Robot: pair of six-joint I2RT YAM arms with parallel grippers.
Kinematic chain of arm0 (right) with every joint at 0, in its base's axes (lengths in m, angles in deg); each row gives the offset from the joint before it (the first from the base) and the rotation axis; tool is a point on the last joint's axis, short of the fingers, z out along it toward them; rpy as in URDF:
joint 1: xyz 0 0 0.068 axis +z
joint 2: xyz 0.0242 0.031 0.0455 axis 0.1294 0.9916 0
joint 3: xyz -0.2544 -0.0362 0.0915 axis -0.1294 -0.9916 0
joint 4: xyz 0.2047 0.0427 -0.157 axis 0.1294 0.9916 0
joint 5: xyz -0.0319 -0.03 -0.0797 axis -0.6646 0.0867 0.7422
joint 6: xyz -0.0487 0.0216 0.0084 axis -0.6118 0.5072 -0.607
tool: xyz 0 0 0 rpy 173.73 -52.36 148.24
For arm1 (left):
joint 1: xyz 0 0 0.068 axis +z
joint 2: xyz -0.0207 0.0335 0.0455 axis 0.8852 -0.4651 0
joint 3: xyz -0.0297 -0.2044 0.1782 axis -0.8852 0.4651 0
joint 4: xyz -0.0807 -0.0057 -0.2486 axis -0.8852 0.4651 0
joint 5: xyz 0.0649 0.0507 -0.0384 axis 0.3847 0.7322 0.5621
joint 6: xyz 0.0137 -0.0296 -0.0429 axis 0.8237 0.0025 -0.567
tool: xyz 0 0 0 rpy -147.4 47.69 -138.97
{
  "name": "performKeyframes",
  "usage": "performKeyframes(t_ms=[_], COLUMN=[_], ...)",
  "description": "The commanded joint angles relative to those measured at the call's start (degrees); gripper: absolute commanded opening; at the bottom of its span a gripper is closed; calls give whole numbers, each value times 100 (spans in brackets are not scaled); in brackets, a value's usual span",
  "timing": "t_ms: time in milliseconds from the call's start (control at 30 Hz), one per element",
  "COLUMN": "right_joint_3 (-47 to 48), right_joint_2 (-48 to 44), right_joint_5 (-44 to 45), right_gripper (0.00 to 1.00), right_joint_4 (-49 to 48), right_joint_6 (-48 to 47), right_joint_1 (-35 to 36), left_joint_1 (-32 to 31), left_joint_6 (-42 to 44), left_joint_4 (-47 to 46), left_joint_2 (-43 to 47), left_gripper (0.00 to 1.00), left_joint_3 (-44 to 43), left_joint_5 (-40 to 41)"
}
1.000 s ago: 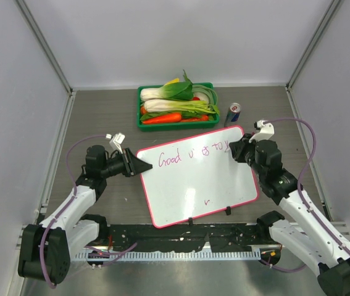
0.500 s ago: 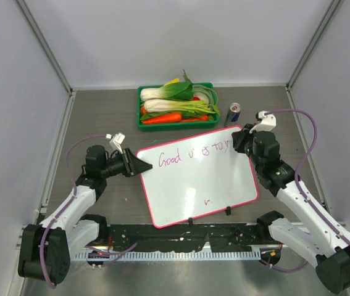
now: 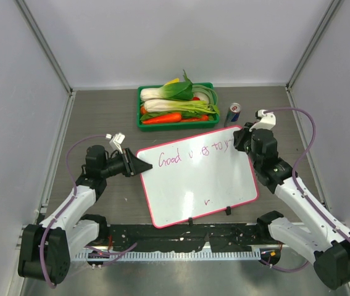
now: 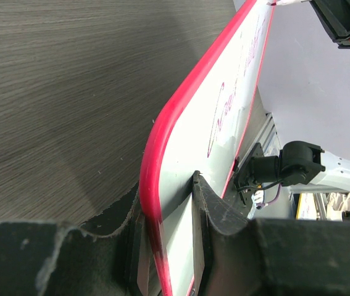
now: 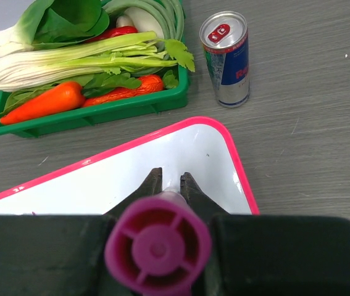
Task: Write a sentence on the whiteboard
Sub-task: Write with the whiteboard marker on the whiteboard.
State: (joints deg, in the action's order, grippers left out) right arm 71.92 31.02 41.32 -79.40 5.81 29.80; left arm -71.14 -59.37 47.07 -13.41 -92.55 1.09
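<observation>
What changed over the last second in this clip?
The right hand, shut on the marker, shifted slightly toward the far right corner of the whiteboard, at the end of the sentence. The left hand stayed clamped on the board's left corner; board, vegetable tray and can did not move.

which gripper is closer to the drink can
Right. The right gripper, holding a marker, sits at the whiteboard's far right corner, just short of the can. The left gripper clamps the board's left edge, across the board from it.
</observation>
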Motion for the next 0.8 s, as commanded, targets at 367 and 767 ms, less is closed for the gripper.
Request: performKeyframes(t_ms=[367, 767], right_joint_3=[-110, -347], right_joint_2=[-24, -411], right_joint_5=[-351, -263], right_gripper=[1, 1], right_joint_4=[-56, 305], right_joint_6=[-40, -119], right_joint_1=[-40, -31], left_joint_1=[122, 113], left_joint_6=[847, 829], left_joint_4=[165, 156], left_joint_2=[-116, -107], left_gripper=[0, 0], left_joint_3=[36, 45], left_joint_5=[1073, 1065])
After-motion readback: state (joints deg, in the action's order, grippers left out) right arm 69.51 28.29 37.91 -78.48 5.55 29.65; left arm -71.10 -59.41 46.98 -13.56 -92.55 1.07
